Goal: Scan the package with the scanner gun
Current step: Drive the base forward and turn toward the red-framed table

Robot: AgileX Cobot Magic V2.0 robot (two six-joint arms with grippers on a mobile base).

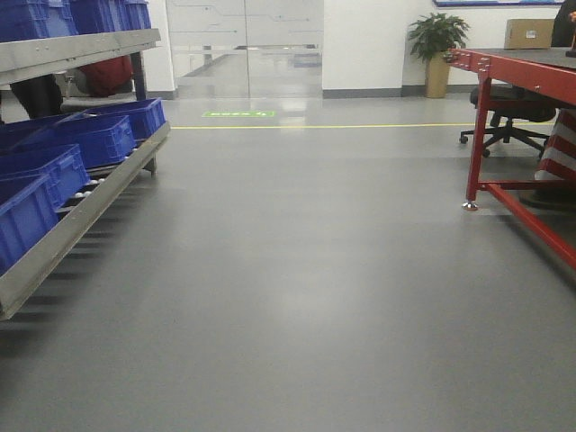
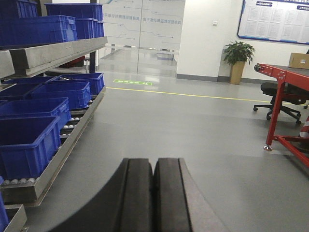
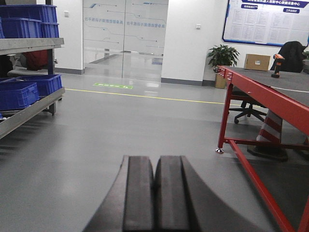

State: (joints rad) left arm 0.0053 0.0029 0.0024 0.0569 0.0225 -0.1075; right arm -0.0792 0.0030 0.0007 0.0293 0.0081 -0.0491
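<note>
My left gripper (image 2: 154, 162) is shut and empty, its black pads pressed together, pointing out over the grey floor. My right gripper (image 3: 155, 159) is likewise shut and empty over the floor. A cardboard box (image 3: 256, 62) sits at the far end of the red-framed table (image 3: 270, 94); it also shows in the front view (image 1: 528, 33) and the left wrist view (image 2: 299, 60). An orange and black handheld tool (image 3: 277, 65) stands on the table near the box; I cannot tell whether it is the scanner gun. Neither gripper shows in the front view.
A roller rack (image 1: 81, 207) with several blue bins (image 1: 99, 139) runs along the left. The red table's legs and floor bar (image 1: 522, 211) stand at the right, with an office chair (image 1: 508, 112) and a striped cone (image 1: 560, 153) beneath. A potted plant (image 1: 438, 49) and glass doors (image 1: 245, 45) stand at the back.
</note>
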